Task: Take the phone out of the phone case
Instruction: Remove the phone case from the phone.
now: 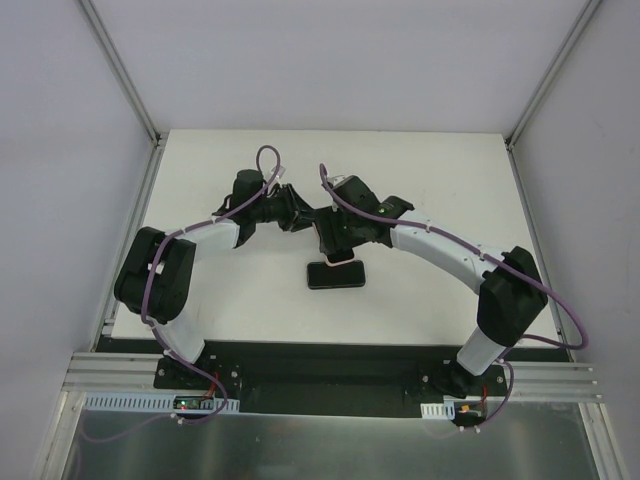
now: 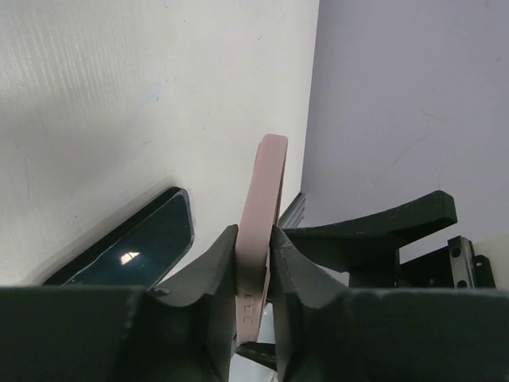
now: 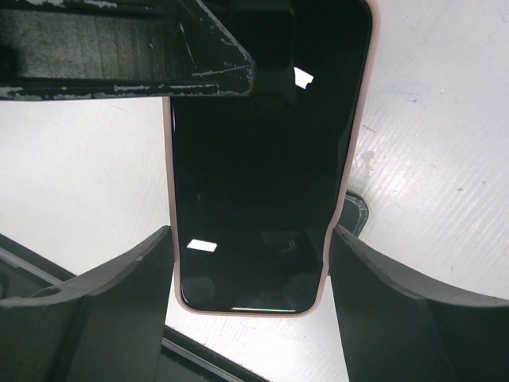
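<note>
Lying flat on the table (image 2: 119, 79), a dark phone (image 2: 135, 243) rests near the raised pink case (image 2: 269, 183) — a phone still appears to be inside it. Left gripper (image 2: 254, 239) is clamped on the case's edge; right gripper (image 3: 250, 267) presses both its long sides. The case's face looks glossy black — emptiness unconfirmed. Remaining, by judgement: setting the case down.

Phone (image 2: 135, 247) partly behind left pincer (image 2: 254, 239)
</note>
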`<act>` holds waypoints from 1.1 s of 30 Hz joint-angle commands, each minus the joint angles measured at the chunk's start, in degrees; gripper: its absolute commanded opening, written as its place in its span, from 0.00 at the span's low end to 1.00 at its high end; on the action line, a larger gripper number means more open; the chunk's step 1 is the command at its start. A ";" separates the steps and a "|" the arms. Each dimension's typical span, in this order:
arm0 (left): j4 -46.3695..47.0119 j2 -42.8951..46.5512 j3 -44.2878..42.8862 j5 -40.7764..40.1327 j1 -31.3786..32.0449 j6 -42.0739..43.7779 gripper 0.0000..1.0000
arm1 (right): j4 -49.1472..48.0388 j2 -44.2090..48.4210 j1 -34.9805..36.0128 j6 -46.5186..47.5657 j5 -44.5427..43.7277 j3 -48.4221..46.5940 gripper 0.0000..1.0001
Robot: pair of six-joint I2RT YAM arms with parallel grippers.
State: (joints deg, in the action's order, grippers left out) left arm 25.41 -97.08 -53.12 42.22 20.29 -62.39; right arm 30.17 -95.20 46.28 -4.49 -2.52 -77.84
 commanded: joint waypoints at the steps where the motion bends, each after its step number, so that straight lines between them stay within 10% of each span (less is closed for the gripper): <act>1: 4.20 1.01 -1.46 2.25 0.45 -0.53 0.14 | -1.70 1.33 0.39 -1.22 0.76 -3.37 0.13; 7: 6.32 0.22 -1.46 3.66 0.36 -2.12 0.00 | -1.70 1.33 0.39 -1.31 1.91 -3.54 0.21; 10: 6.15 0.40 -1.19 3.66 0.19 -2.12 0.00 | -1.44 2.12 0.39 -1.05 1.91 -3.46 0.84; 12: 6.06 0.92 -1.11 4.01 -0.17 -1.69 0.00 | -0.56 3.52 0.30 -0.52 1.30 -3.63 1.00; 33: -0.18 8.48 -5.49 17.72 -2.89 8.78 0.00 | -3.01 21.72 -11.30 -2.98 9.55 10.78 0.97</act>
State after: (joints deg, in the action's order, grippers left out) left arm 23.22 -92.55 -54.72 53.47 17.54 -55.75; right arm 30.55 -72.58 34.00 -5.65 1.08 -68.10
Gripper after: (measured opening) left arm 0.117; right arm 0.964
